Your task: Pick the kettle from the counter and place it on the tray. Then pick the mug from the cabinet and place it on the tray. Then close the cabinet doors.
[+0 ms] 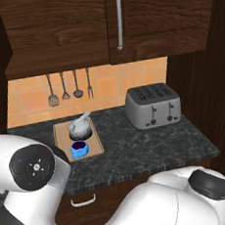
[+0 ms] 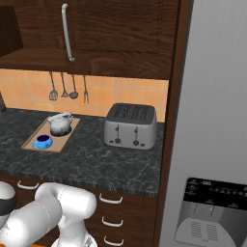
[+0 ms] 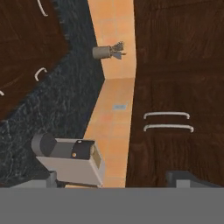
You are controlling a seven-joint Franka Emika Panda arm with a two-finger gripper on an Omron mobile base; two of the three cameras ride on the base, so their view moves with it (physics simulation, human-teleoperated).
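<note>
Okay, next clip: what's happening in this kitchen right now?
A white robot arm is working at a dark counter. The kettle and the blue mug both sit on the wooden tray, beside a toaster. The left cabinet door above looks open. The gripper holds nothing, its jaws apart; the hand view looks along the counter at a closed pair of cabinet doors and a grey appliance.
</note>
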